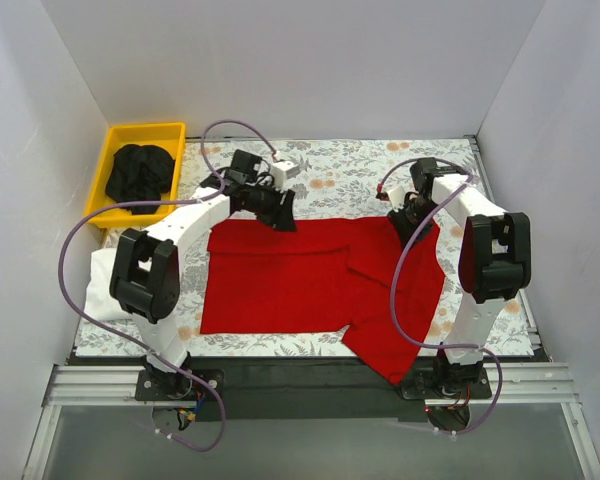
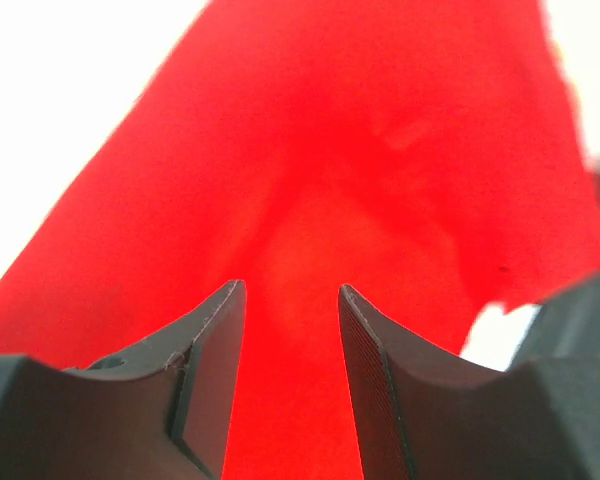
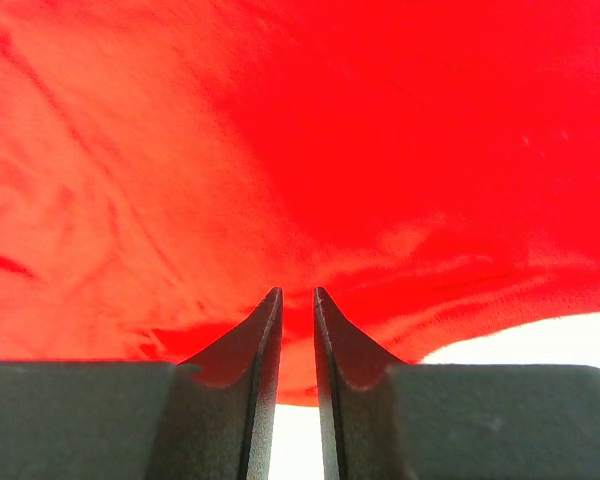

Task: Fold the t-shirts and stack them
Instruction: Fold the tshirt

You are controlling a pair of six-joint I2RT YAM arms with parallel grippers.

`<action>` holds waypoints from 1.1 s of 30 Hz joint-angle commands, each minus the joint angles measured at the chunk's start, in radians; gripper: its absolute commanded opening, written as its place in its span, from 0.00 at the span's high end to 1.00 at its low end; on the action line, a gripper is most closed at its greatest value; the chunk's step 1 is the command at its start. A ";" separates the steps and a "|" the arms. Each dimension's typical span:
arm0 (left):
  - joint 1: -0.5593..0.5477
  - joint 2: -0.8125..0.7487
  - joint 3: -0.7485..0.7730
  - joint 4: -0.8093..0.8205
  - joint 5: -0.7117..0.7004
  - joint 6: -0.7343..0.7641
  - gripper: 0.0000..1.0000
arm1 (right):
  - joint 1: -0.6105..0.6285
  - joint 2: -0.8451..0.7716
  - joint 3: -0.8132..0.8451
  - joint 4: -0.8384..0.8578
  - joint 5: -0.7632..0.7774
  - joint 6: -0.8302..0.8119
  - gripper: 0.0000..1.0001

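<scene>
The red t-shirt [image 1: 300,275] lies spread across the floral cover, and its right part hangs over the front edge. My left gripper [image 1: 280,218] is open at the shirt's far edge, with red cloth [image 2: 300,200] showing between the parted fingers. My right gripper [image 1: 402,212] is at the far edge further right. Its jaws stand a narrow gap apart, shut on nothing above the creased red cloth [image 3: 300,150]. The black t-shirt [image 1: 140,172] lies bunched in the yellow bin [image 1: 176,133]. White cloth [image 1: 100,285] lies at the table's left edge under my left arm.
The yellow bin stands at the back left, on the cover. The floral table cover [image 1: 360,160] shows beyond the shirt. White walls close in the back and both sides. A black rail [image 1: 300,375] runs along the front edge.
</scene>
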State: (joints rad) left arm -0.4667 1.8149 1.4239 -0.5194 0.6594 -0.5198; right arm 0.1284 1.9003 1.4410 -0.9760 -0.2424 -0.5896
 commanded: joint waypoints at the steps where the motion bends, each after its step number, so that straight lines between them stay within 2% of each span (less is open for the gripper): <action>1: 0.065 -0.048 -0.060 -0.203 -0.216 -0.033 0.60 | 0.011 -0.049 -0.051 0.048 0.124 -0.019 0.75; 7: 0.158 -0.054 -0.134 -0.240 -0.382 0.015 0.60 | 0.017 -0.044 -0.122 0.117 0.212 -0.019 0.75; 11: 0.220 -0.002 -0.148 -0.228 -0.432 0.038 0.63 | 0.022 0.000 -0.123 0.148 0.229 -0.010 0.75; 16: 0.292 0.109 -0.085 -0.223 -0.419 0.070 0.65 | 0.023 0.072 -0.067 0.183 0.219 0.013 0.75; 23: 0.398 0.403 0.179 -0.245 -0.382 0.089 0.66 | 0.016 0.284 0.200 0.185 0.238 0.053 0.75; 28: 0.407 0.564 0.470 -0.290 -0.370 0.096 0.66 | 0.017 0.368 0.393 0.175 0.219 0.074 0.73; 31: 0.407 0.554 0.573 -0.355 -0.260 0.095 0.64 | 0.010 0.350 0.498 0.157 0.206 0.057 0.68; 33: 0.407 0.502 0.563 -0.363 -0.203 0.090 0.62 | 0.004 0.280 0.519 0.134 0.170 0.025 0.63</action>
State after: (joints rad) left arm -0.0650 2.3528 1.9663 -0.8169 0.3763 -0.4515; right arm 0.1436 2.2620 1.8912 -0.8398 -0.0227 -0.5335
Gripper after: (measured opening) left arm 0.372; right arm 0.352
